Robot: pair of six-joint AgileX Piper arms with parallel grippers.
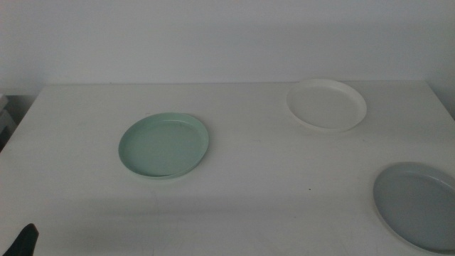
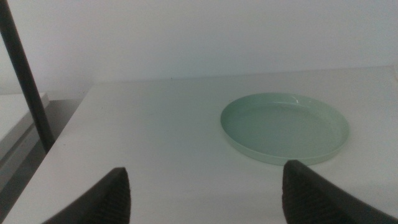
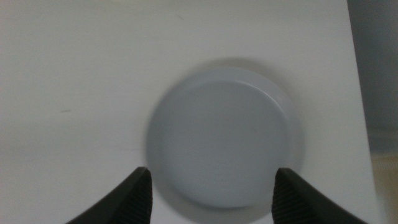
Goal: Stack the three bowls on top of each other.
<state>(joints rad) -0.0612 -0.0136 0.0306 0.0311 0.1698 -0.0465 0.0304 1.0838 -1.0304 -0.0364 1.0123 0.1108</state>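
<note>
The mint green bowl lies on the white table left of centre. The white bowl lies at the back right. The grey bowl lies at the front right, cut by the picture's edge. All three lie apart, none stacked. My left gripper is open and empty, low near the front left corner, with the green bowl ahead of it; only a dark tip shows in the middle view. My right gripper is open and empty, above the grey bowl; it is out of the middle view.
The white table ends at a pale wall behind. A dark slanted pole stands beyond the table's left edge. The table's right edge runs close to the grey bowl.
</note>
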